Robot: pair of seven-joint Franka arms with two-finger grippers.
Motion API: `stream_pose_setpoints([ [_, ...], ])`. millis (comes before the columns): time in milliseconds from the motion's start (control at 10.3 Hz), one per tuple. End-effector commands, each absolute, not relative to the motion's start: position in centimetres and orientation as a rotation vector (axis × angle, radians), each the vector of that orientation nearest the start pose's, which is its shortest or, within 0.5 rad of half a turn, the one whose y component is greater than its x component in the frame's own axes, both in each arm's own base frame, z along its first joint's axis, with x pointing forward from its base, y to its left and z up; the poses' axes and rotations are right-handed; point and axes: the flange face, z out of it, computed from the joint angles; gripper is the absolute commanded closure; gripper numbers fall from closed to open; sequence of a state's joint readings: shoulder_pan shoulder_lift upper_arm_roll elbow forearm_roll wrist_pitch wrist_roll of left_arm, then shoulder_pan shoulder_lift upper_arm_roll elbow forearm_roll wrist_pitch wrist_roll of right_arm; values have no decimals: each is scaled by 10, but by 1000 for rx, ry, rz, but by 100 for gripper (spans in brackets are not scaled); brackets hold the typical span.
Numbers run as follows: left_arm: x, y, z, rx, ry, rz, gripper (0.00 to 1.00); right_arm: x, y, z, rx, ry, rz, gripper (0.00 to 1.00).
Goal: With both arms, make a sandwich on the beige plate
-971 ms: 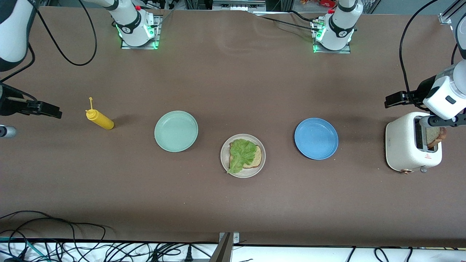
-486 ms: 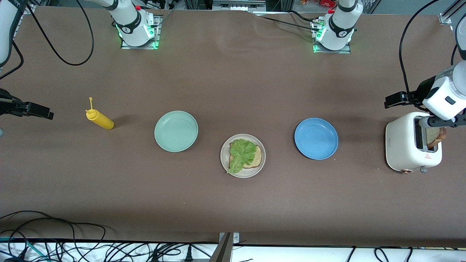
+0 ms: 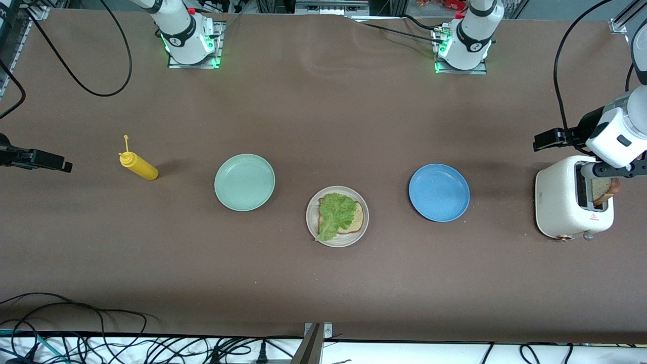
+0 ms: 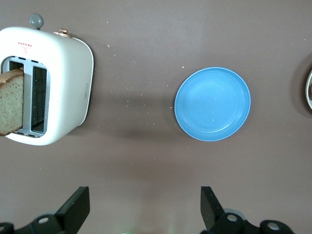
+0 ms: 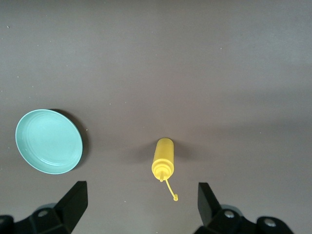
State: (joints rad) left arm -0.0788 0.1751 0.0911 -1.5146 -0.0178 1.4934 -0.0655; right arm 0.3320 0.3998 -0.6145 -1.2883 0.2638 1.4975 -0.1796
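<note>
The beige plate [image 3: 311,218] lies mid-table, nearer the front camera than the other two plates. On it a brown bread slice [image 3: 357,218] carries a ruffled green lettuce leaf [image 3: 336,212]. A second bread slice [image 3: 605,189] [image 4: 10,100] sticks up out of a slot of the white toaster [image 3: 561,202] [image 4: 63,73] at the left arm's end of the table. My left gripper [image 3: 614,169] [image 4: 145,209] hangs over the toaster, open and holding nothing. My right gripper [image 5: 142,207] is open and empty, high over the yellow bottle [image 5: 163,158].
A blue plate [image 3: 438,192] [image 4: 212,103] lies between the beige plate and the toaster. A mint green plate [image 3: 244,182] [image 5: 48,141] and the yellow squeeze bottle [image 3: 139,167], standing upright, are toward the right arm's end. Cables hang along the table's front edge.
The right arm has drawn back toward its end of the table, so less of it shows in the front view. The left hand has stayed over the toaster.
</note>
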Motion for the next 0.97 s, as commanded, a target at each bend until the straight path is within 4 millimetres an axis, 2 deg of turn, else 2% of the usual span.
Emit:
stream_pose_setpoints([
  [0, 592, 3, 546, -3108, -91, 283, 0, 636, -81, 559, -3091, 69, 162, 0],
  [97, 593, 3, 546, -3108, -91, 281, 0, 633, -76, 567, -3106, 55, 151, 0],
  [291, 593, 4, 546, -3108, -93, 281, 0, 627, -85, 571, -3113, 61, 150, 0],
  [486, 592, 4, 545, -3108, -93, 286, 0, 623, -90, 567, -3102, 56, 160, 0],
  [680, 593, 3, 545, -3108, -91, 283, 0, 616, -88, 573, -3137, 41, 157, 0],
  [874, 593, 4, 546, -3108, -93, 281, 0, 602, -89, 567, -3136, 42, 107, 1],
])
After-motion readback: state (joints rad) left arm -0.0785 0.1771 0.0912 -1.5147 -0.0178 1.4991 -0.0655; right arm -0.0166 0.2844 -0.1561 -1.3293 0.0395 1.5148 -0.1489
